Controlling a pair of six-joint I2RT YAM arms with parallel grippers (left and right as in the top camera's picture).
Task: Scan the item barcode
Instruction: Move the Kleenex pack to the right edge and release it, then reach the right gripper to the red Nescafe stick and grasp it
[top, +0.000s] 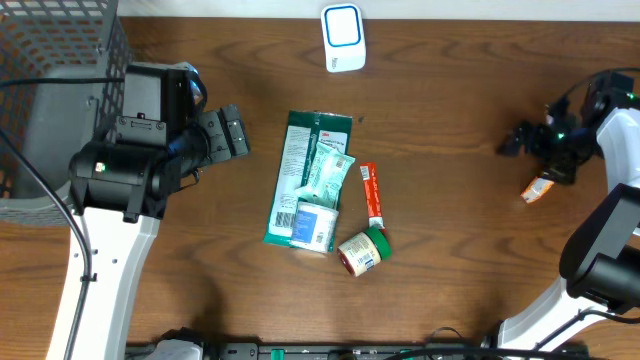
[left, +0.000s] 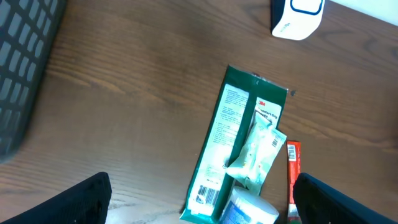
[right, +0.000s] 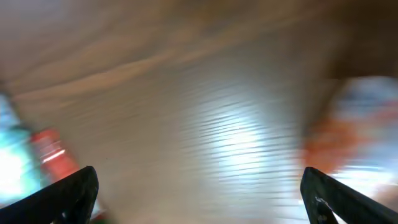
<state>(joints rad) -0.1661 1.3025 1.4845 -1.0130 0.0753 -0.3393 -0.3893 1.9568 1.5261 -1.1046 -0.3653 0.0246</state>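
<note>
The white scanner with a blue ring (top: 343, 38) (left: 298, 15) stands at the table's far edge. A small orange and white packet (top: 538, 188) lies on the table at the right, a blur in the right wrist view (right: 354, 130). My right gripper (top: 512, 141) (right: 199, 183) hovers just up and left of it, open, with only bare wood between its fingers. My left gripper (top: 232, 133) (left: 202, 186) is open left of the central pile and holds nothing. A green flat pack (top: 300, 180) (left: 230, 137) shows a barcode at its near end.
On the green pack lie a pale green sachet (top: 328, 172) (left: 258, 152) and a white and blue tub (top: 318, 225) (left: 252, 208). Beside them are a red tube (top: 371, 192) (left: 292, 168) and a green-lidded jar (top: 362, 251). A grey mesh basket (top: 50, 100) fills the far left.
</note>
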